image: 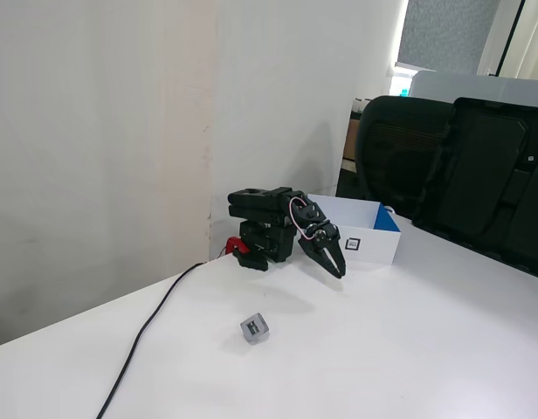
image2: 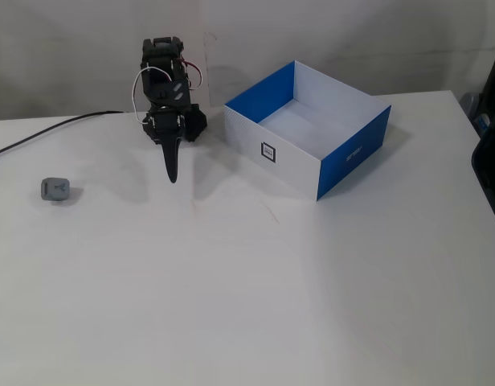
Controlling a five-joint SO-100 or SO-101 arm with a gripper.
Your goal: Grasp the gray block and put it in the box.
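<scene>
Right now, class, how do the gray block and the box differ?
The gray block is tiny; the box is far larger. The block is a solid gray cube; the box is open-topped, blue and white. Both sit on the white table, each bearing a small square mark.

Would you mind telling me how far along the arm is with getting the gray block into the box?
Nothing looks done yet. The gray block lies on the white table, apart from the arm, and the box shows nothing inside. Nothing is in hand either: the claw points down at the table between block and box, fingers together, holding nothing. Reaching the block, gripping it, carrying it over and dropping it in are all left.
</scene>
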